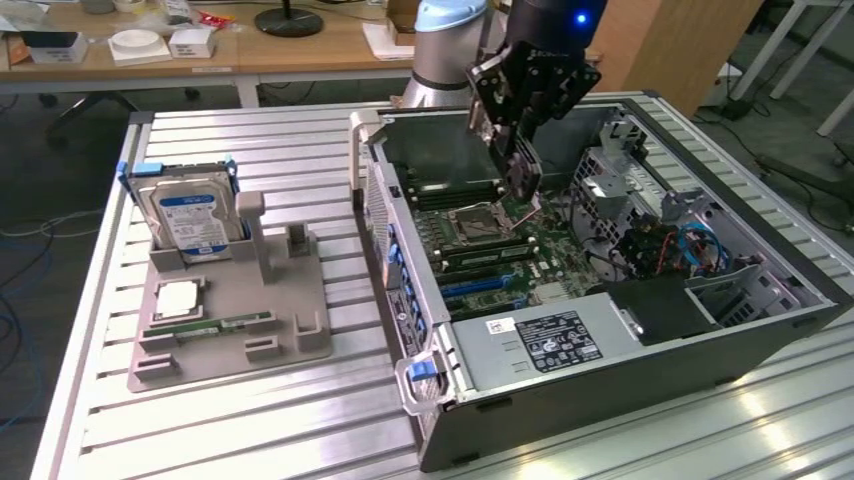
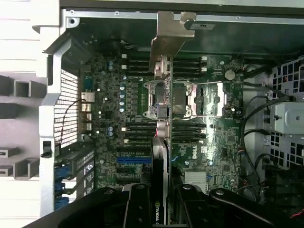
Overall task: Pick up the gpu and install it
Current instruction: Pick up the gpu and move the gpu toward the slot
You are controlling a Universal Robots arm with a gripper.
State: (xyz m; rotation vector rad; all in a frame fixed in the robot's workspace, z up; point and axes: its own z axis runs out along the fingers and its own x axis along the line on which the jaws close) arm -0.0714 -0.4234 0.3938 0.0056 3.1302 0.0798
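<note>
My gripper (image 1: 515,150) hangs over the open computer case (image 1: 641,385), shut on the gpu (image 1: 521,182). The gpu is a thin dark card held on edge, pointing down toward the motherboard (image 1: 514,250) and still above it. In the wrist view the gpu (image 2: 160,156) appears edge-on between my two black fingers (image 2: 137,206), and my gripper (image 2: 161,211) clamps its near end. The card's pale metal bracket (image 2: 168,33) sticks out at its far end, over the processor socket (image 2: 168,99) and the memory slots. A blue expansion slot (image 2: 134,160) lies beside the card on the board.
A grey parts holder (image 1: 267,300) stands on the slatted table at the exterior view's left, carrying a silver hard drive (image 1: 191,215), a processor (image 1: 180,298) and a green memory stick (image 1: 214,325). Inside the case are a labelled power supply (image 1: 547,338) and loose cables (image 1: 667,245).
</note>
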